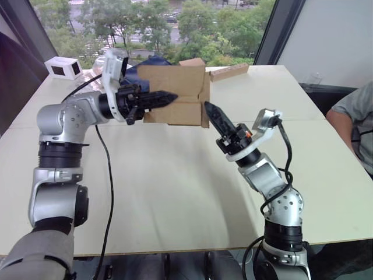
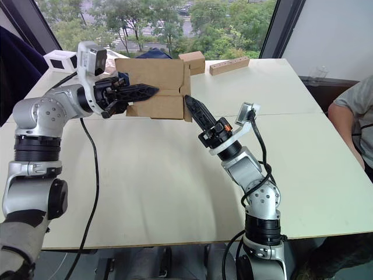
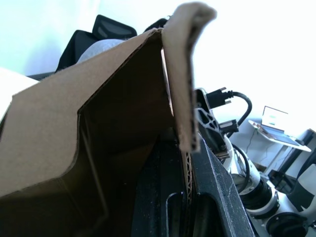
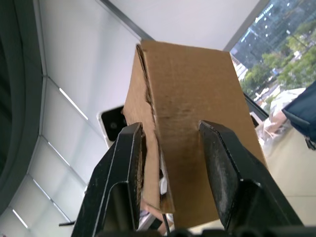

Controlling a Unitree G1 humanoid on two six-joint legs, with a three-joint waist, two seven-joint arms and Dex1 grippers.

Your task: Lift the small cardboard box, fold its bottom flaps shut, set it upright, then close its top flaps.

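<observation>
The small cardboard box (image 1: 178, 79) hangs above the far middle of the table, lying on its side. My left gripper (image 1: 166, 98) is shut on its front wall from the left end, and the wall's edge runs between the fingers (image 3: 217, 197). A flap with an angled corner (image 3: 49, 138), one of the top flaps, stands open at that end. The bottom flaps (image 1: 205, 96) at the right end show edge-on. My right gripper (image 1: 210, 108) reaches up to about the middle of that end. Its fingers (image 4: 126, 163) stand open astride a flap edge (image 4: 150, 148).
At the table's far edge sit a white box (image 1: 64, 68), a second small cardboard box (image 1: 192, 62), a long wooden block (image 1: 229, 72) and dark blue cloth (image 1: 152, 60). A person's arm (image 1: 344, 125) rests at the right edge. A black cable (image 1: 108, 175) hangs from the left arm.
</observation>
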